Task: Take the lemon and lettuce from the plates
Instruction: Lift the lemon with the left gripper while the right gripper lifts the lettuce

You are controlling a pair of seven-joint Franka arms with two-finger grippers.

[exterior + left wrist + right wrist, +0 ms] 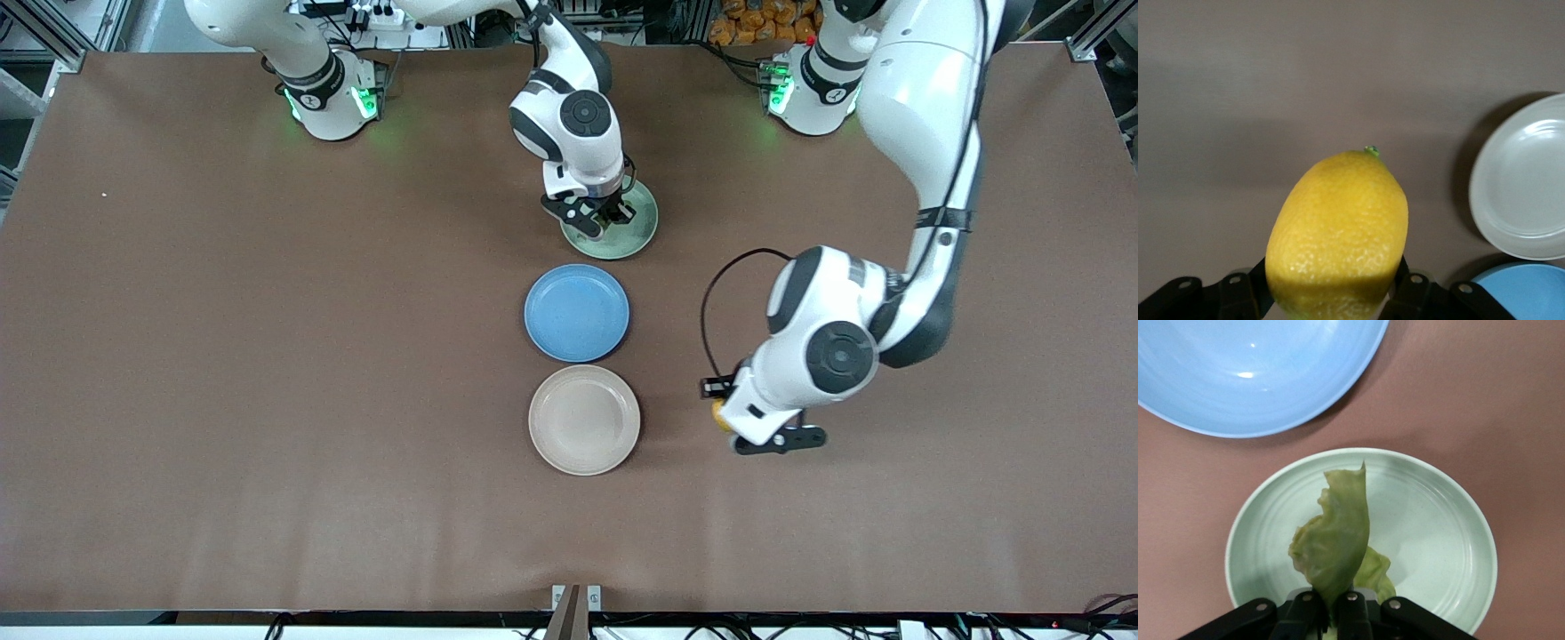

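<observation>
Front view: the right arm bends down, its right gripper over the mint plate; the left arm folds low, left gripper beside the beige plate, over the table. Left wrist: fingers clamp the lemon. Right wrist: fingers pinch the lettuce above the mint plate

We see a blue plate on the brown table, round and shallow, with nothing in it. It sits at the middle of the table's width, between two other plates in a line running toward the front camera, just beside each. Along the table's edge nearest the front camera we see a small metal bracket. The blue plate's rim also shows in both wrist views.
</observation>
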